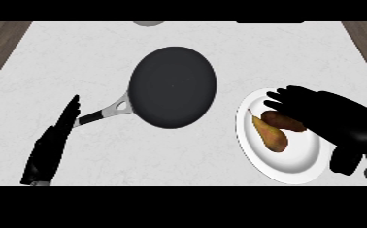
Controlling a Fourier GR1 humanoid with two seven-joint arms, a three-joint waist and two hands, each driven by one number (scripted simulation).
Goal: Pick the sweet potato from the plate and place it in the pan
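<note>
A white plate (287, 166) lies at the right of the counter. On it rest a brown sweet potato (281, 121) and a yellow-brown pear (271, 136). My right hand (323, 113) hovers over the plate's upper right part, its fingers stretched nearly straight over the sweet potato's far side and hiding part of it; I cannot tell whether they touch it. A black pan (173, 86) with a silver and black handle (108, 111) sits at the centre, with nothing in it. My left hand (52, 147) rests open at the lower left, its fingers straight and close to the handle's tip.
A grey round object (147, 23) shows partly at the counter's far edge. Brown wooden floor borders the counter at the far left and far right corners.
</note>
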